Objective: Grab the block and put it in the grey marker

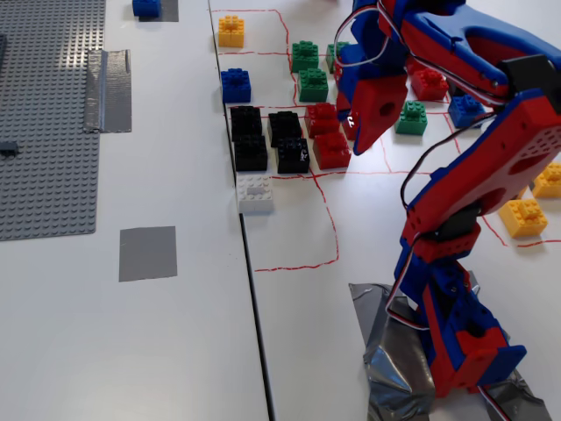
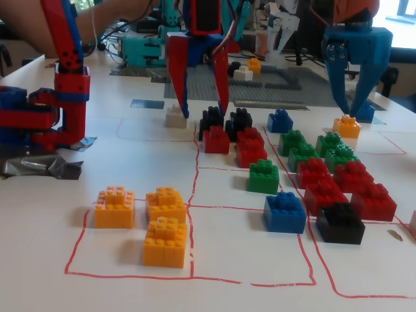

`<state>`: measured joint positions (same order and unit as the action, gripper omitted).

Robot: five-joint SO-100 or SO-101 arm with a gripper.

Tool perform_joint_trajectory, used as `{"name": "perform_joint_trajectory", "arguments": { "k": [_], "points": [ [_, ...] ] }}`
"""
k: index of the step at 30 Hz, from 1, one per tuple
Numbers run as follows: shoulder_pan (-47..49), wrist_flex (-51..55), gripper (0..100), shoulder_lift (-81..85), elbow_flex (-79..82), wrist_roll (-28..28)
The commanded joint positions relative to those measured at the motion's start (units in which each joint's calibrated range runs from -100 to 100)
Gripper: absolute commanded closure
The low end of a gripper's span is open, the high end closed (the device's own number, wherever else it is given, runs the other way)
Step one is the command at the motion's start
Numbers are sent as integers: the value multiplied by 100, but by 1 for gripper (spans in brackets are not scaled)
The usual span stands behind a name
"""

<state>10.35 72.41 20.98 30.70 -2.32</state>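
In a fixed view from above, the gripper hangs over the cluster of bricks; I see one red pointed finger clearly, the other is mostly hidden behind it, so here I cannot tell how the jaws stand. Just under its tip is the block, a plain red brick standing right of the black bricks. Another red brick is just behind it, so which one is aimed at is not sure. The grey marker lies well apart on the left, on the other side of the table seam, and it is empty. In a fixed view from the low side, the gripper shows both fingers spread, with empty space between them and nothing held; the tips are near the table, beside the white brick and the black bricks. The block is just in front of them. I judge the step is the approach before grasping. The next move calls for lining the open jaws around the block only, without pushing its close neighbours, then closing.
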Motion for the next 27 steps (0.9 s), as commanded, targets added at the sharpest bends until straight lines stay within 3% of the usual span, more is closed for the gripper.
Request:
{"name": "perform_joint_trajectory", "arguments": {
  "k": [1,27],
  "points": [
    [-15,-146,77,63,-209,83],
    [-84,-487,72,-993,-881,117]
  ]
}}
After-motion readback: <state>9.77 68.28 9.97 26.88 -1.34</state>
